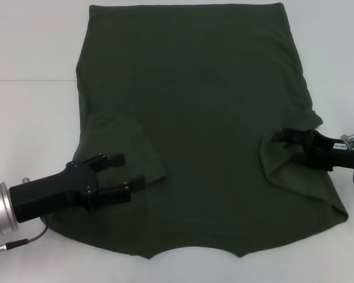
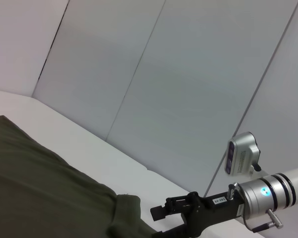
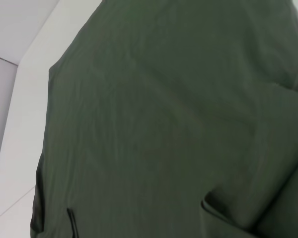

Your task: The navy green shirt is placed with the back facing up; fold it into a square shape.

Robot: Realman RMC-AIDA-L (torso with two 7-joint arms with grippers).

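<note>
The left tool (image 1: 123, 171) reaches in low from the near left, its fingers spread wide over the folded-in left sleeve (image 1: 138, 154), holding nothing. The right tool (image 1: 281, 137) comes in from the right edge, lying across the turned-in right sleeve (image 1: 283, 162); it is open and does not grip the cloth. The shirt (image 1: 200, 106) lies flat and spread on the white tabletop (image 1: 29, 118), hem at the far side, collar nearest the robot. Behind the tabletop stands a pale panelled wall (image 2: 188, 74).
</note>
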